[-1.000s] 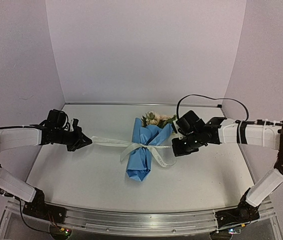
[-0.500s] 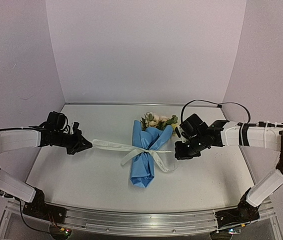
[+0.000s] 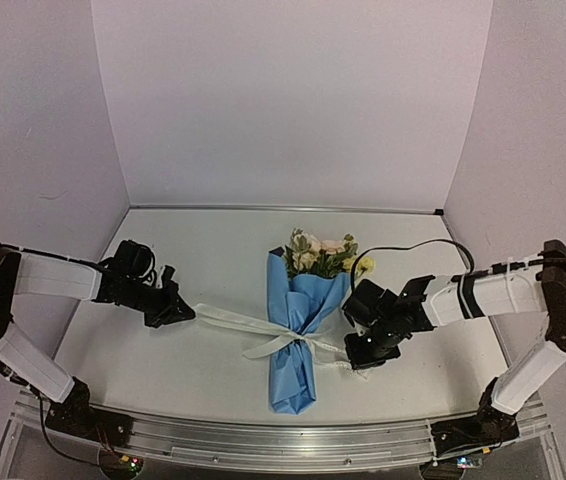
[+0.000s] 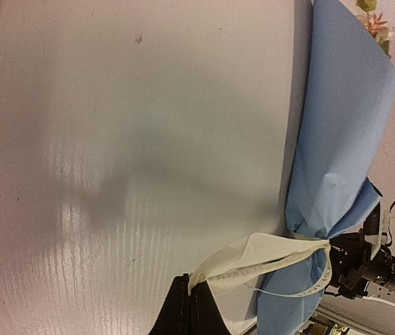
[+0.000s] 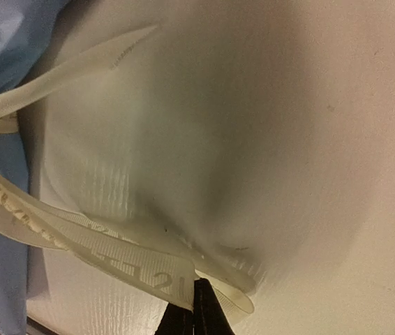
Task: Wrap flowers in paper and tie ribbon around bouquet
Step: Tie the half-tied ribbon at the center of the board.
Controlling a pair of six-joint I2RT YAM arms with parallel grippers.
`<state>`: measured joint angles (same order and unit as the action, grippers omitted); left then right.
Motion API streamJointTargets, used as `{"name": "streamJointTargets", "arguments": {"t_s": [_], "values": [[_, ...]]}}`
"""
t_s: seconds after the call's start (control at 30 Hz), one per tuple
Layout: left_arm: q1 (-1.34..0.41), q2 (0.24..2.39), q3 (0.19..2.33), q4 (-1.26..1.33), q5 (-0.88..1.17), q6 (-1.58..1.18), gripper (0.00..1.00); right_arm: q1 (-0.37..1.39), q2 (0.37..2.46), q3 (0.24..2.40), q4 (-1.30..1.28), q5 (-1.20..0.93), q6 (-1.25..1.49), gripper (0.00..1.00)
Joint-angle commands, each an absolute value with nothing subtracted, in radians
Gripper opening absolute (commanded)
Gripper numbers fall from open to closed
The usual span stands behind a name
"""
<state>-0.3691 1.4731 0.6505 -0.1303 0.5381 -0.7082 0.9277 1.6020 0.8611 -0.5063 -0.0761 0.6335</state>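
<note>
The flowers (image 3: 320, 252), pink, cream and yellow, poke out of the top of a cone of blue paper (image 3: 296, 320) lying in the middle of the table. An off-white ribbon (image 3: 235, 322) is knotted round the cone's waist. My left gripper (image 3: 185, 313) is shut on the ribbon's left tail (image 4: 253, 255), which runs taut to the knot. My right gripper (image 3: 355, 361) is shut on the printed right tail (image 5: 107, 244), low to the table just right of the cone. The paper (image 4: 344, 139) fills the right of the left wrist view; at the left edge of the right wrist view the paper (image 5: 2, 42) shows too.
The white table (image 3: 433, 250) is walled by pale panels at the back and both sides. A metal rail (image 3: 283, 445) with both arm bases runs along the near edge. A black cable (image 3: 413, 247) loops over the right arm.
Both grippers have moved toward the near edge with the ribbon tails, the right one also leftward. The bouquet has slid nearer and turned more upright in the view.
</note>
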Motion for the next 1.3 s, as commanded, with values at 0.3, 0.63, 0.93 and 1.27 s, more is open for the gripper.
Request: {"name": "streamJointTargets", "arguments": {"t_s": [0.3, 0.63, 0.93, 1.27], "values": [[-0.37, 1.378, 0.711, -0.104, 0.468, -0.55, 0.54, 0.95, 1.44, 0.851, -0.531, -0.006, 0.624, 0.51], [-0.54, 1.47, 0.801, -0.103, 0.648, -0.455, 0.48, 0.802, 1.599, 0.964, -0.326, -0.195, 0.404, 0.45], [-0.681, 1.583, 0.866, -0.108, 0.741, -0.419, 0.48, 0.784, 1.705, 0.939, -0.175, -0.385, 0.243, 0.48], [-0.705, 1.64, 0.898, -0.091, 0.769, -0.428, 0.48, 0.872, 1.746, 0.961, -0.157, -0.251, 0.204, 0.57]]}}
